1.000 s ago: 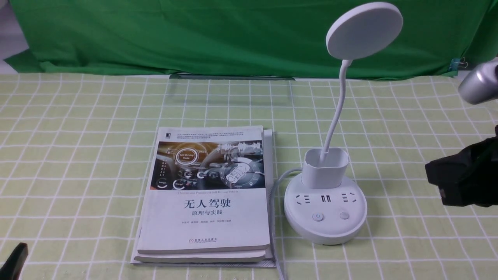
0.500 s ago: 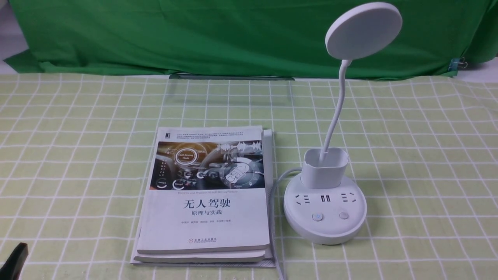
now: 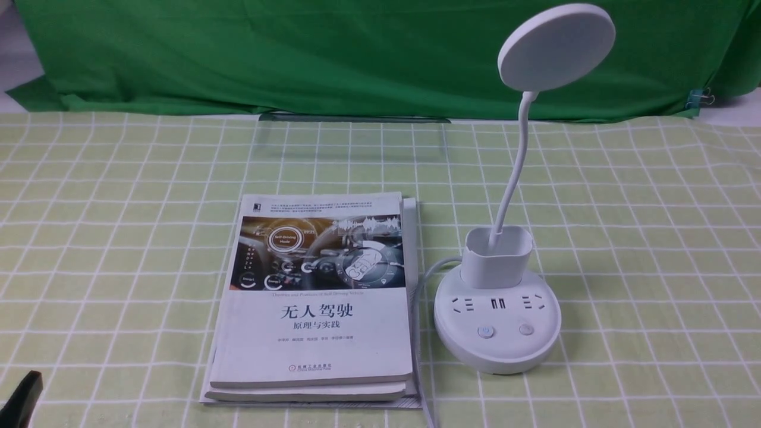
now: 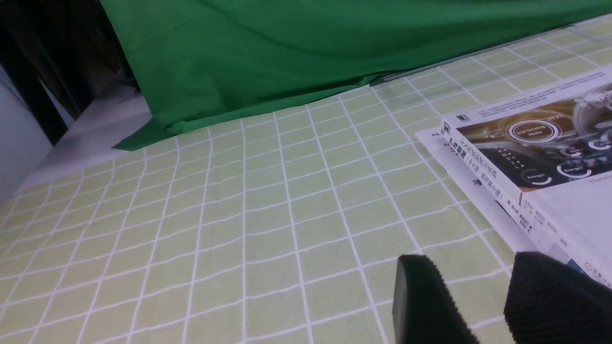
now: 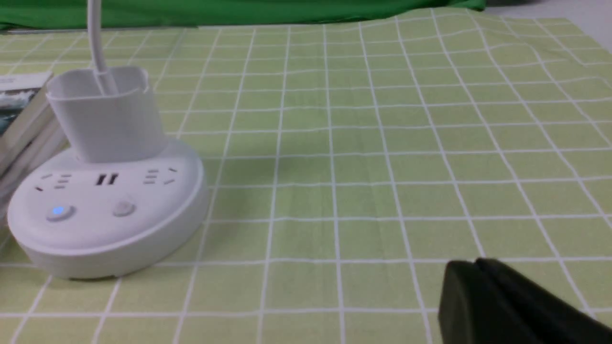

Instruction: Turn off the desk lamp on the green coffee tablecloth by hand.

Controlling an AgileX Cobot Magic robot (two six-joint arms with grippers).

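Right gripper [image 5: 475, 265]: in the right wrist view we see its black jaws pressed together, gripping nothing, well apart from the desk lamp [image 5: 105, 215].
Left gripper [image 4: 471, 260]: jaws parted with a clear gap and nothing between them. Its tip sits at the front view's lower left corner.
Desk lamp [image 3: 496, 321]: right of centre in the front view, on the green coffee tablecloth [image 3: 624, 238], just beside stacked books [image 3: 315, 297].
Change: a second ago the right gripper showed at the front view's right edge. Now we find it gone from there.
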